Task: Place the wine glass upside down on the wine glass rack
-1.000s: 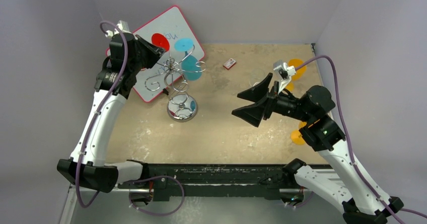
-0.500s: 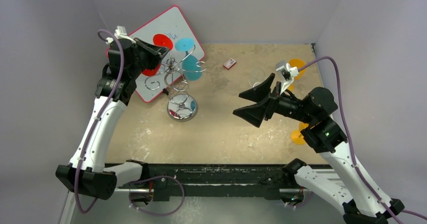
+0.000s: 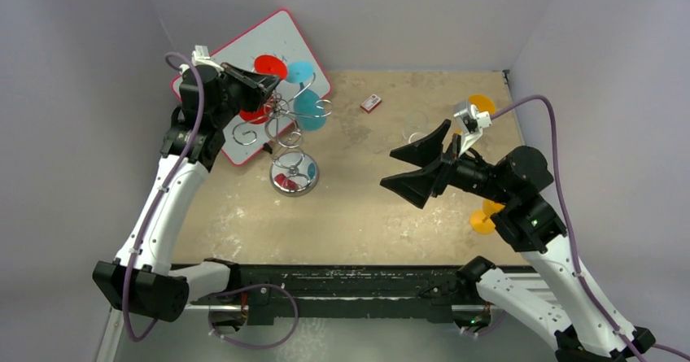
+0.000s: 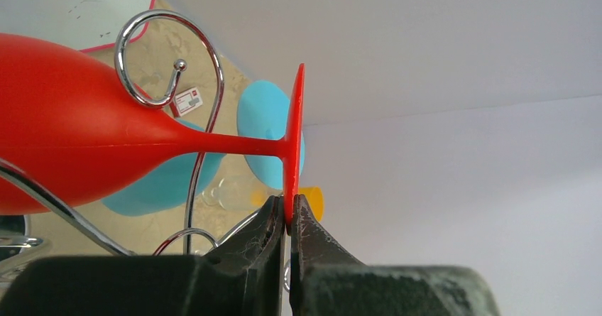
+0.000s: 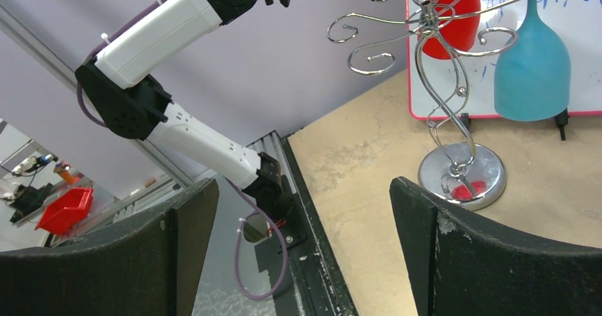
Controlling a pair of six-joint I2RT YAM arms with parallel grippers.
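Observation:
My left gripper (image 3: 259, 85) is shut on the rim of the red wine glass's foot (image 4: 293, 138). The red wine glass (image 3: 255, 115) hangs bowl down among the scroll arms of the silver wine glass rack (image 3: 285, 130). In the left wrist view its bowl (image 4: 64, 145) lies beside a curled arm (image 4: 170, 60). In the right wrist view the red wine glass (image 5: 454, 14) is close to the rack's post (image 5: 444, 82). A teal glass (image 3: 309, 108) hangs on the rack. My right gripper (image 3: 411, 167) is open and empty, right of the rack.
The rack's round shiny base (image 3: 294, 175) stands in front of a pink-framed whiteboard (image 3: 236, 142). A clear glass (image 3: 415, 126) and an orange glass (image 3: 480, 106) are at the back right, another orange glass (image 3: 482, 215) under the right arm. A small red-and-white card (image 3: 371, 102) lies at the back.
My left gripper has moved slightly right with the red glass. The right arm has drifted slightly to the right.

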